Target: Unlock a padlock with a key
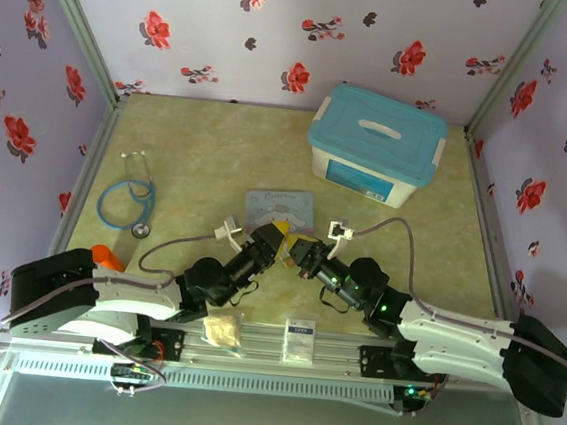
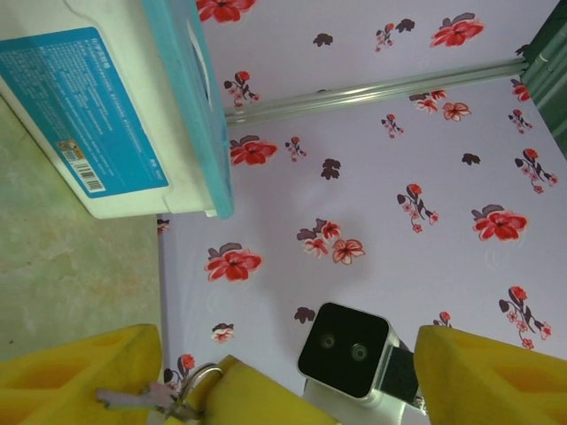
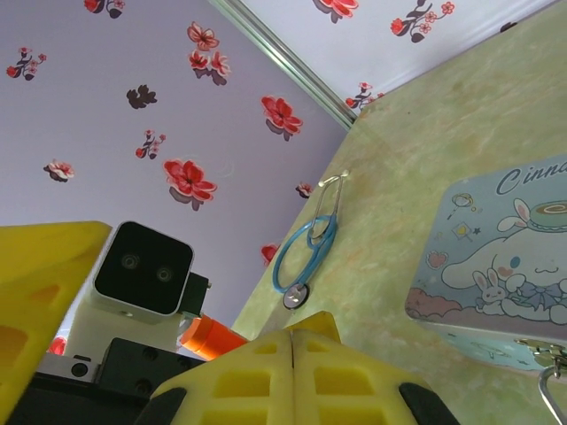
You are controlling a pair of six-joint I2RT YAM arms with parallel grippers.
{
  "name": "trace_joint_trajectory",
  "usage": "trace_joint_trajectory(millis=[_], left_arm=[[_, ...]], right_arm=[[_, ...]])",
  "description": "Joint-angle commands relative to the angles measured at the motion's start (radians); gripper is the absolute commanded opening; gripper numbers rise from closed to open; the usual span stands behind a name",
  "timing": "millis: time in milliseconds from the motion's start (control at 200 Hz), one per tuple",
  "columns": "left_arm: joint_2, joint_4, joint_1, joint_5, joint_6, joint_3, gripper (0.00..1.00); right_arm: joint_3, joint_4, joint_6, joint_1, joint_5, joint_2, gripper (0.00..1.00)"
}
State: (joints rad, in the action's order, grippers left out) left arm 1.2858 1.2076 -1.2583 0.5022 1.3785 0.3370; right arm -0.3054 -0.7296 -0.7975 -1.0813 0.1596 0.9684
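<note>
1. Left gripper (image 2: 285,381): its yellow fingers (image 2: 80,372) stand well apart and straddle the other arm's tip. Nothing is clamped between them.
2. Right gripper (image 3: 294,341): pads pressed together along one seam. Nothing shows in the seam (a thin blade could hide there; cannot tell).
3. Padlock (image 2: 204,369): it is at the tin's clasp. Key (image 2: 128,398): a small grey flat piece on a thin silvery ring beside the right gripper's tip, against one left finger.
4. Risk: both parts are tiny against the broad fingers. An off-centre closure would likely shove the key sideways, not pinch it, and it could drop to the table (image 1: 209,155).
5. Risk: the tips crowd each other. Closing may squeeze the right gripper's tip or twist the key out of line, so it misses the keyhole.
6. Materials: the fingers are matte yellow and blocky with square recesses, and look slightly soft. The key's ring is smooth round wire, probably slippery. The key is flat and thin-edged.
7. Outward: the tin (image 3: 496,257) is pale blue printed metal with a flat lid. The stethoscope (image 3: 306,257) is looped blue rubbery tubing. The table is smooth, mottled green-beige.
</note>
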Motion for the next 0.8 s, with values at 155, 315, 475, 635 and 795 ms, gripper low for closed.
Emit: trace_joint_trajectory(millis=[155,315,475,635,795], left_arm=[[-0.032,-0.073,0.008,0.057,-0.012,-0.01,0.62],[-0.03,-0.074,0.008,0.058,-0.004,-0.01,0.52],[-0.03,-0.073,0.009,0.058,-0.003,-0.015,0.36],[-0.027,-0.077,0.009,0.058,0.002,-0.017,0.24],[-0.052,-0.152,0.009,0.068,-0.004,-0.01,0.0]], right_arm=[[0.012,0.028,-0.005,-0.009,0.029,-0.029,0.0],[0.015,0.018,-0.01,-0.011,0.033,-0.017,0.0],[0.019,0.012,-0.006,-0.01,0.034,-0.013,0.0],[0.027,0.009,-0.01,-0.011,0.035,-0.019,0.0],[0.034,0.018,-0.008,-0.011,0.031,-0.032,0.0]])
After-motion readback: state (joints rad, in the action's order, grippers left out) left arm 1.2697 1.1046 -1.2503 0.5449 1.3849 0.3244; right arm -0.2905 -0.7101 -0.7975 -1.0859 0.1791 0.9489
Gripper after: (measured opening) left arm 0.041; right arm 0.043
